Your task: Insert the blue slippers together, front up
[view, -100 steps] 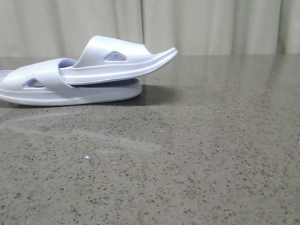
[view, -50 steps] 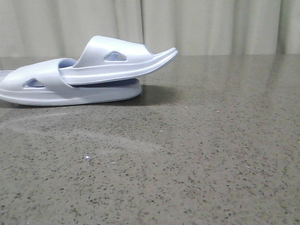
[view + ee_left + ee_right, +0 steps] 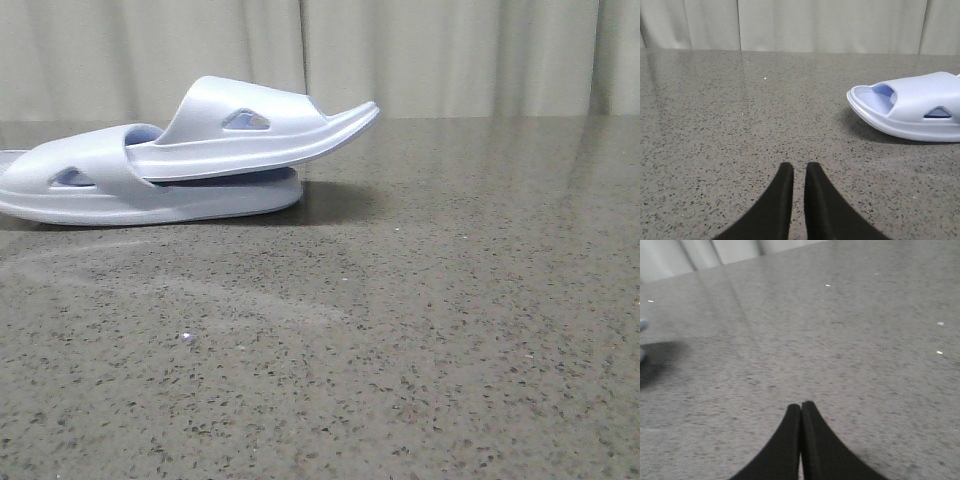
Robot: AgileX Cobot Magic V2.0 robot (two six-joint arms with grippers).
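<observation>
Nearest the lenses, the left gripper [image 3: 794, 172] hangs low over the speckled table [image 3: 420, 330] with its dark fingers almost together and nothing between them, while the right gripper [image 3: 801, 412] has its fingers pressed fully closed, also empty. Ahead and to one side of the left gripper, well apart from it, lie the blue slippers [image 3: 190, 160], one tucked under the other's strap and tilted up at the free end. Moulded foam, they will likely prove light, slightly springy and easy to pinch; the thick sole edge or wide strap looks the surest hold.
</observation>
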